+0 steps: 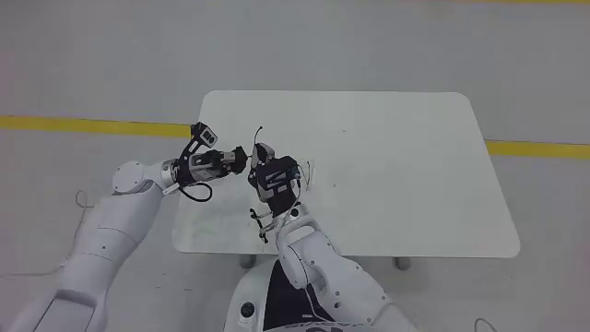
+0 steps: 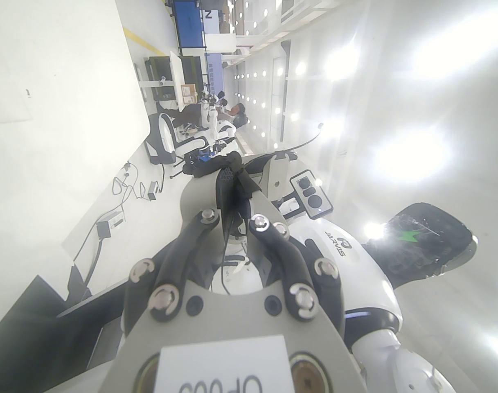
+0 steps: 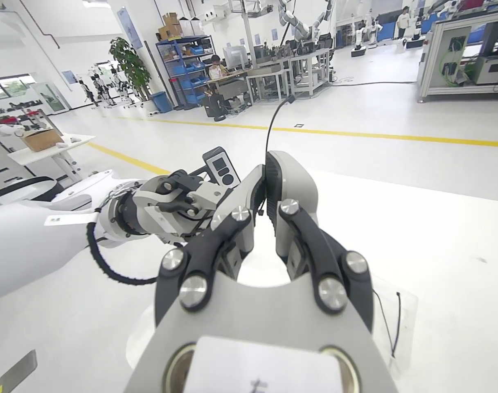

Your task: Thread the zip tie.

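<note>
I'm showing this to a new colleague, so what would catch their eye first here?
The thin black zip tie standing up from the right pincer, which is shut on it above the white table. Next, the left pincer, closed too, almost tip to tip with it over the table's near left part.
</note>
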